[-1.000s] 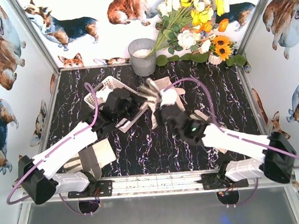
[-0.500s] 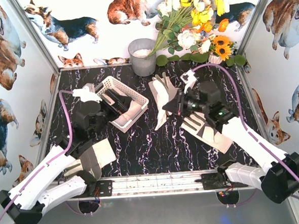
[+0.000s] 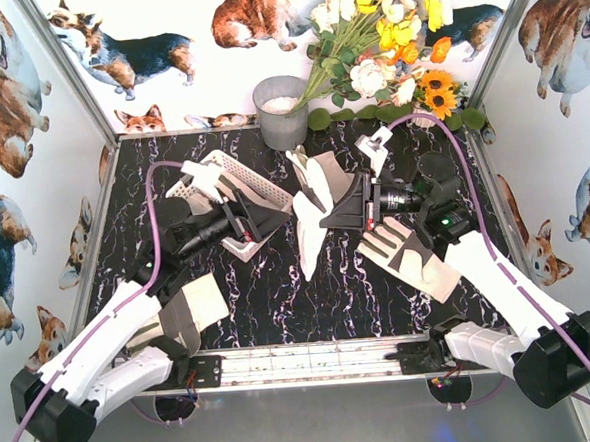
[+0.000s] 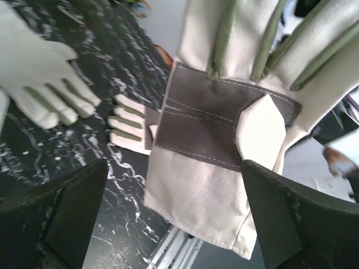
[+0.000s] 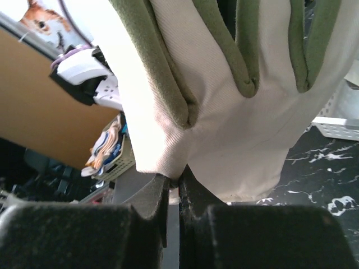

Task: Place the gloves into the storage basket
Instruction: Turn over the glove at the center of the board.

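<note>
so the right gripper is pinching one glove, it's hanging just beside the white basket, and the left gripper is sitting wide open by the basket's edge

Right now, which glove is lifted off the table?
The glove pinched in the right gripper, dangling at centre; the right-side glove and the near-left glove lie flat.

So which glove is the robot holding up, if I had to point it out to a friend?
Find the grey bucket at the back of the black marble table. Just in front of it a glove hangs between the two arms, pinched by the right pincer. The other gloves lie flat on the table; only this one dangles above it.
</note>
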Available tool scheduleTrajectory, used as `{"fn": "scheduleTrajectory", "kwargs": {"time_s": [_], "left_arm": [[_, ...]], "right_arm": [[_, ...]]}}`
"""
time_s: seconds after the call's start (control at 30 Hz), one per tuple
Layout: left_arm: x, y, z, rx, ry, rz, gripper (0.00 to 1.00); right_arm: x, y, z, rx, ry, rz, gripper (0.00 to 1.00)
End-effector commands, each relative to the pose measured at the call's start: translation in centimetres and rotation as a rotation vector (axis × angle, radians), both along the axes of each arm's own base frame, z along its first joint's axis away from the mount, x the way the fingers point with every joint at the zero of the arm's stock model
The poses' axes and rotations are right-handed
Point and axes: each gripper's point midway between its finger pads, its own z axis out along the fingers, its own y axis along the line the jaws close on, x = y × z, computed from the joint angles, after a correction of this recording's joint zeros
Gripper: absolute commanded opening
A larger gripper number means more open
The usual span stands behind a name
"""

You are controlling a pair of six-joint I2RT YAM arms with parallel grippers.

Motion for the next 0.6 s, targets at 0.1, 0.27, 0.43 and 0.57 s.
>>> {"fn": "scheduleTrajectory", "kwargs": {"time_s": [0.1, 0.27, 0.43, 0.57], "left_arm": [[-3.6, -3.4, 4.3, -0.165, -0.159, -0.34, 1.0], [-3.7, -4.5, 4.1, -0.184, -0.158, -0.391, 0.96], [-3.4, -4.5, 2.4, -0.182, -0.131, -0.381, 0.74], [-3.3, -4.2, 1.4, -0.192, -0.111, -0.363, 0.62]], "right_arm": [[-3.4, -0.6, 4.8, 0.083, -0.115, 0.154, 0.0], [-4.1, -0.7, 5.5, 0.102, -0.122, 0.182, 0.0], [-4.4, -0.8, 6.1, 0.118, -0.141, 0.186, 0.0], [-4.6, -0.9, 6.5, 0.126, -0.148, 0.19, 0.0]]}}
